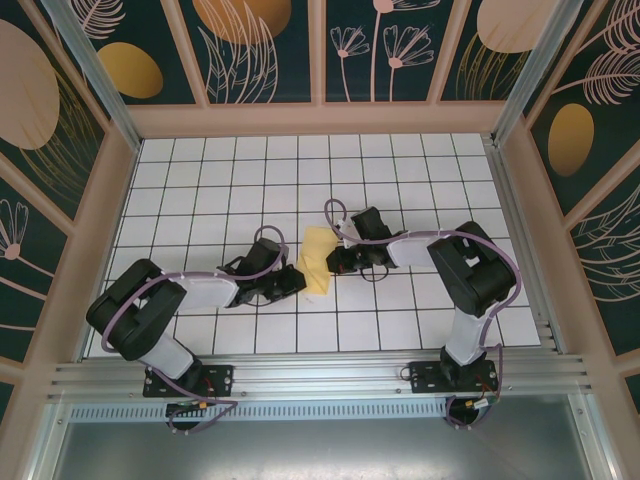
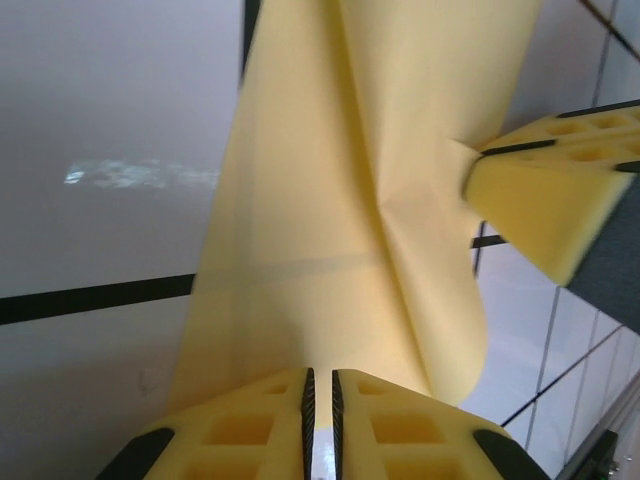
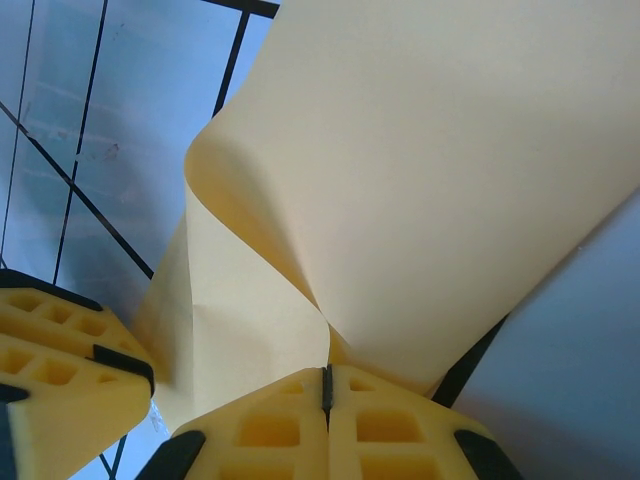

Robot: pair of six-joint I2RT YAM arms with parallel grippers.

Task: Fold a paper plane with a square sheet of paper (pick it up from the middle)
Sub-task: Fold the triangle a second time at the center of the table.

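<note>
The square sheet of paper (image 1: 318, 258) is yellow and lies buckled on the white tiles between the two arms. My right gripper (image 1: 336, 262) is shut on its right edge. In the right wrist view the jaws (image 3: 325, 373) meet on a raised fold of the sheet (image 3: 430, 180). My left gripper (image 1: 298, 280) sits at the sheet's near-left edge. Its jaws (image 2: 321, 378) stand a narrow slit apart, with bare tile showing through and the paper (image 2: 340, 200) just past the tips. The right fingers (image 2: 540, 200) pinch the sheet on the far side.
The tiled table (image 1: 200, 190) is boxed in by wooden-framed walls with dark floral panels (image 1: 265, 50). An aluminium rail (image 1: 320, 375) runs along the near edge by both arm bases. A left finger (image 3: 60, 370) shows beside the sheet in the right wrist view.
</note>
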